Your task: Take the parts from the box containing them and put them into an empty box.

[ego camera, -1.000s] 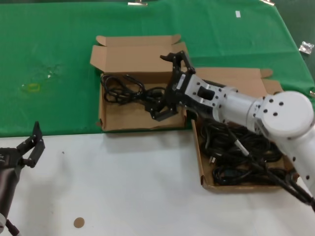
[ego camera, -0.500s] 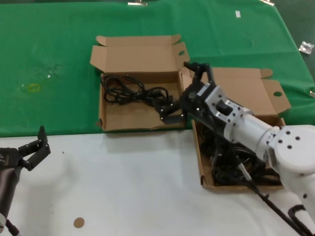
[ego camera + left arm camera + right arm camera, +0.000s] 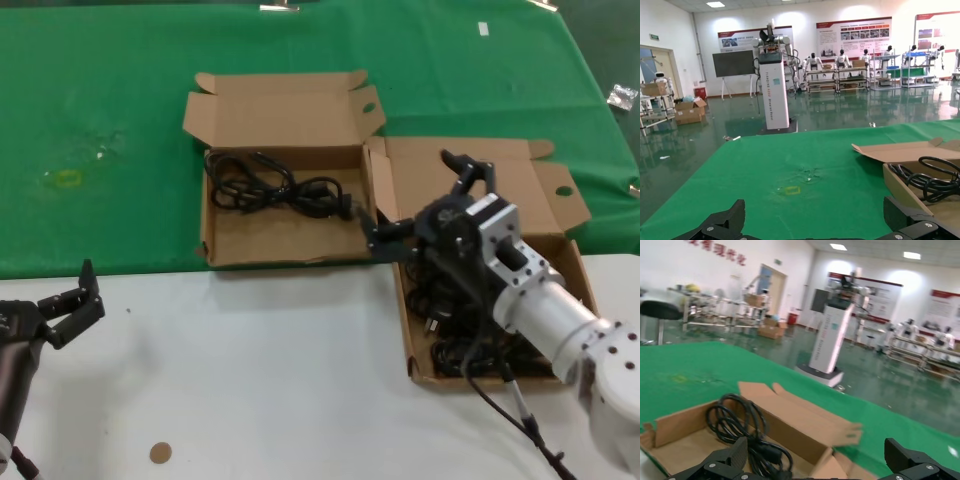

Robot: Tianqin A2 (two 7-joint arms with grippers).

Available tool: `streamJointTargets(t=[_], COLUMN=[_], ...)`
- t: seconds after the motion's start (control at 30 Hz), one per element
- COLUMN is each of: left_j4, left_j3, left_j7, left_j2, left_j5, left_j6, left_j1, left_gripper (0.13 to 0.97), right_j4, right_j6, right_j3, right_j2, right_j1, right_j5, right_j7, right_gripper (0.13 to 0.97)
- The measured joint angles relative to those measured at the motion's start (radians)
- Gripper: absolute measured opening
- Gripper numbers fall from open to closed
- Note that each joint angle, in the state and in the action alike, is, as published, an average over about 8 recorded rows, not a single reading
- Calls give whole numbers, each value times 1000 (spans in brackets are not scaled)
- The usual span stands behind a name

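Head view: your right gripper (image 3: 425,200) hangs spread and empty over the full box (image 3: 560,215) | one cord (image 3: 270,185) lies in the other box (image 3: 285,110) | left gripper (image 3: 75,300) parked, fingers apart.

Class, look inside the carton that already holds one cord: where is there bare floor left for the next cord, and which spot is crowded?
In the left carton, bare cardboard runs along the near wall, below the black cord bundled against the lid side. The right carton is crowded: tangled cords fill it, with the open right gripper above. The left gripper waits open on the white table.
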Motion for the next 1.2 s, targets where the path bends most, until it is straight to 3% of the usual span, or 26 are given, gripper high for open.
streamJointTargets(t=[0.6, 1.2], left_j4=[0, 0], left_j3=[0, 0], left_j7=[0, 0], left_j2=[0, 0], left_j5=[0, 0], left_j6=[0, 0], left_j1=[0, 0], left_gripper=[966, 966], right_j4=[169, 182], right_j6=[186, 201], right_j3=[122, 132], right_j2=[-1, -1], right_j1=[-247, -266], right_j5=[111, 119], right_j7=[66, 72], right_gripper=[966, 966])
